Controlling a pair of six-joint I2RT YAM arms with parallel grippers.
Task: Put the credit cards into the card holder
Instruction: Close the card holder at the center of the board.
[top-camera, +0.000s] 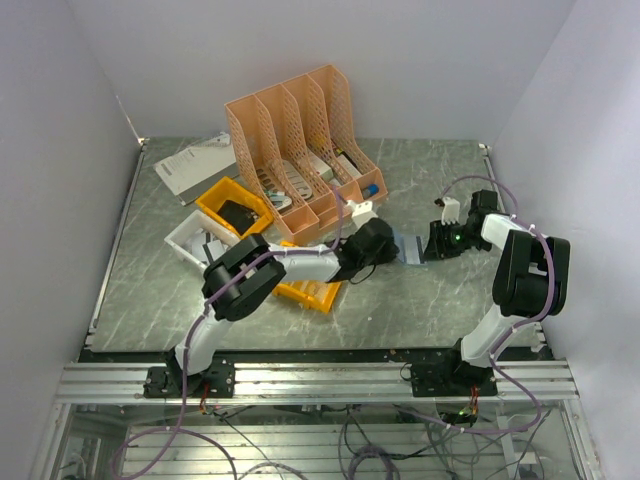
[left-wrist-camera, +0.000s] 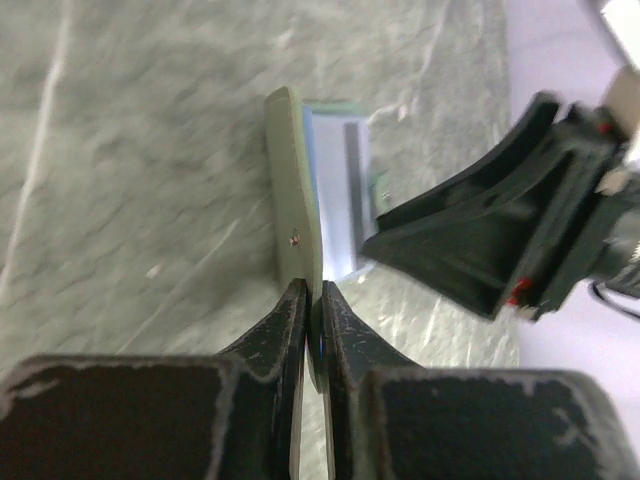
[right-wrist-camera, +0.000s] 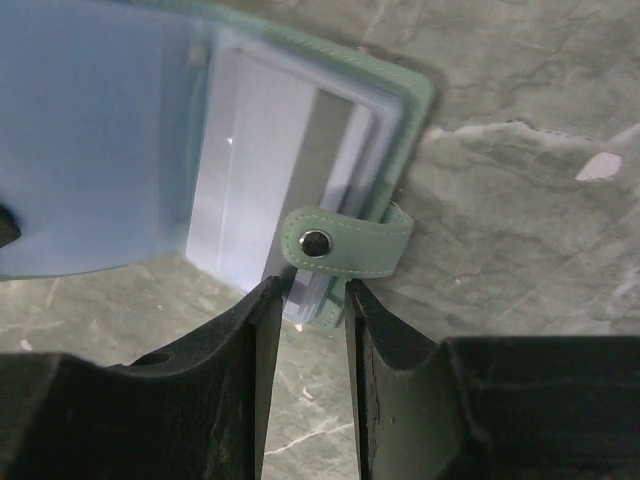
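Card holder (top-camera: 411, 249) lies open on table (top-camera: 420, 310), right of middle, between both claws. Left gripper (left-wrist-camera: 312, 292) clenched on upright green cover (left-wrist-camera: 290, 180). Right gripper (right-wrist-camera: 318, 298) stands part open at sleeve edge of card holder beside snap strap (right-wrist-camera: 345, 240); pale card (right-wrist-camera: 250, 160) inside.

Robot lab test cell: left arm (top-camera: 250, 280) and right arm (top-camera: 525, 272) bolted to an aluminium extrusion rail (top-camera: 330, 382) at the near edge of a grey marble-look worktop (top-camera: 420, 305), plain white enclosure walls (top-camera: 300, 50) around it, loose cables (top-camera: 375, 440) below, orange file rack (top-camera: 300, 130) and yellow bin (top-camera: 232, 205) on top.
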